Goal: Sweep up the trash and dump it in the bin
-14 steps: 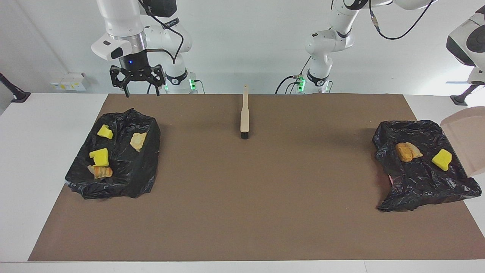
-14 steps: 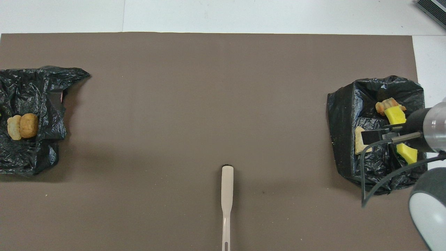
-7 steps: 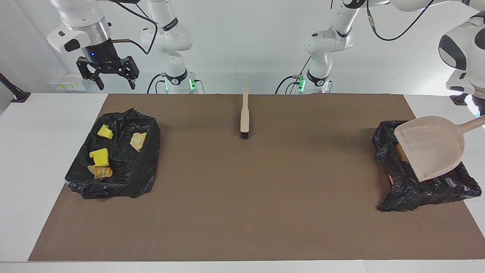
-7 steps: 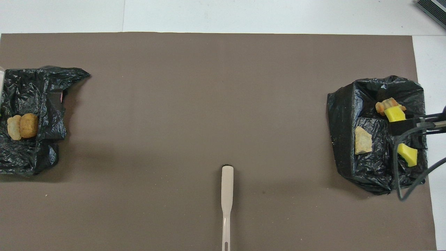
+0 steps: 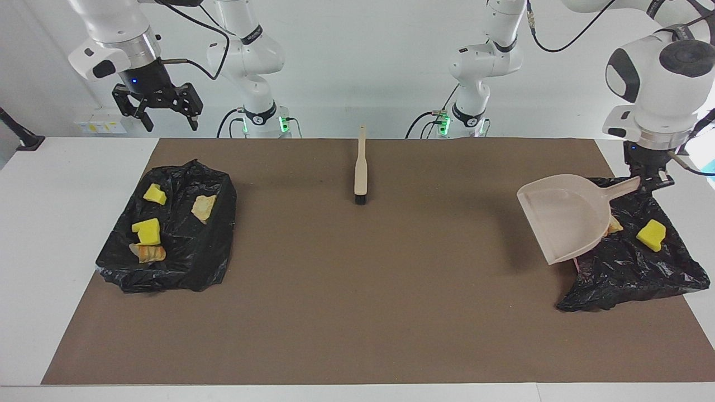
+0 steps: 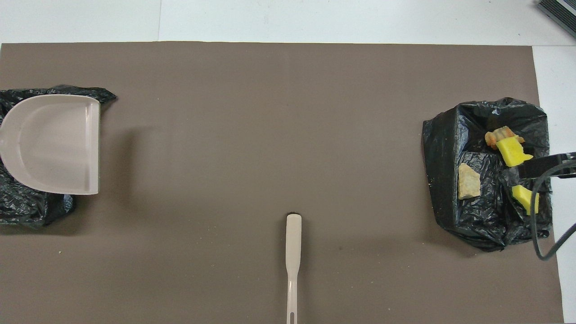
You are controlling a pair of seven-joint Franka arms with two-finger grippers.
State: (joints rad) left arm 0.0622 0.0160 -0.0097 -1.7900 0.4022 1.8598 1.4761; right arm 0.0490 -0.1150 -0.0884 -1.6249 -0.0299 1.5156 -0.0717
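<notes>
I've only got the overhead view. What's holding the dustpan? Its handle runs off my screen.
Observer: The left gripper is shut on the handle of the dustpan, over the bin at the left arm's end.
Operator: Is anything hidden under the pan?
Observer: Yes, a yellow sponge chunk lies in that bin, beside the pan.
Operator: And the right gripper? I see just a dark bit.
Observer: The right gripper is open and empty, raised over the other bin.

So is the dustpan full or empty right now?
Empty. The dustpan, held over the black bag at the left arm's end, shows a bare beige scoop in both views, no trash in it.
</notes>
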